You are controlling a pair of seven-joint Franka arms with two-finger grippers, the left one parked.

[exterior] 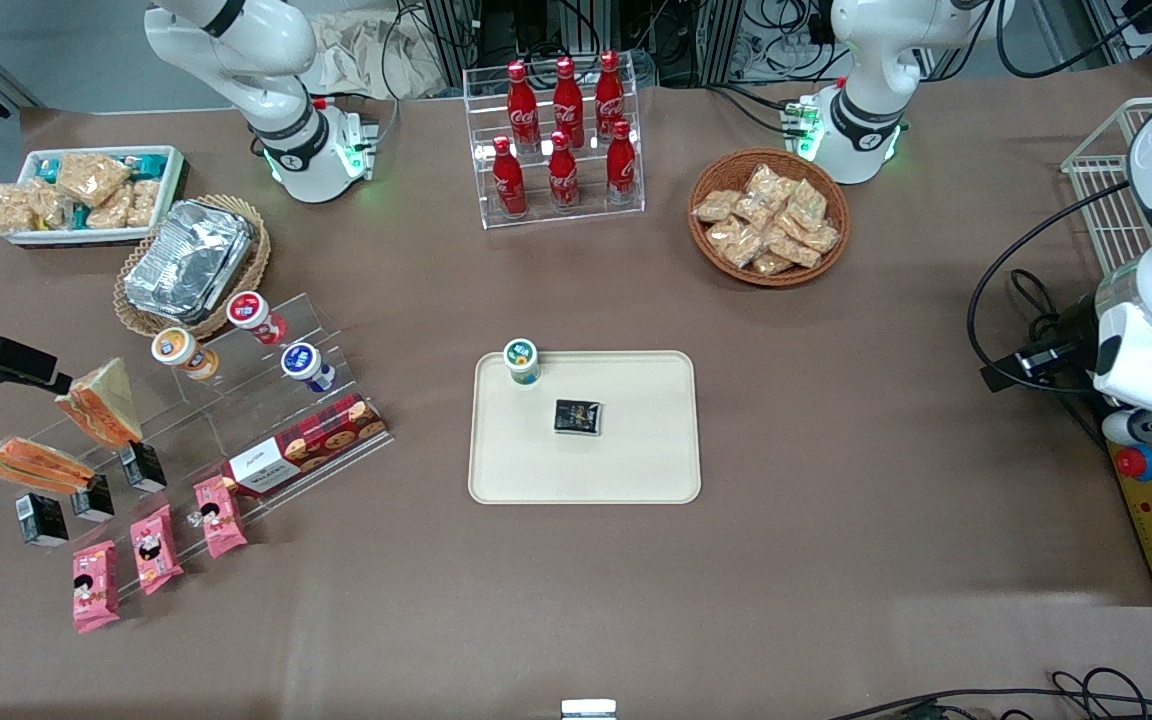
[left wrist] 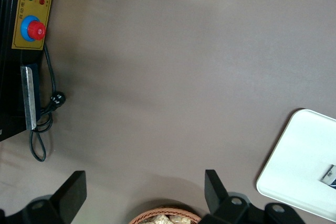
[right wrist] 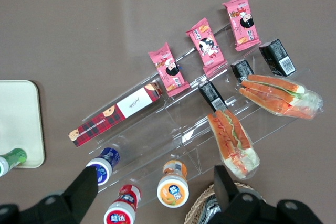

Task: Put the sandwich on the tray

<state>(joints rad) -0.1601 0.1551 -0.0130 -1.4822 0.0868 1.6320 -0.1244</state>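
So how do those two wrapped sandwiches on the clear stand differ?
The long sandwich lies flat, showing orange filling stripes with pale green and white; the other sandwich leans up, showing a broad tan bread face in the front view. The long sandwich sits nearer the front camera. Both are clear-wrapped wedges, and neither is on the tray. The robot's hand hangs open above the stand.

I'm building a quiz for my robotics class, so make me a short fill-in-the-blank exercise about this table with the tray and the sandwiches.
1. The large cream-beige rectangular plastic tray holds a small green-lidded cup and a small ____ packet.
2. The clear acrylic rack holds ____ red cola bottles.
3. The clear-wrapped wedge sandwich with orange filling stripes rests on the clear tiered display stand, not yet on the ____.
4. The gripper hangs above that stand with its fingers ____.

Missing words: black; six; tray; open
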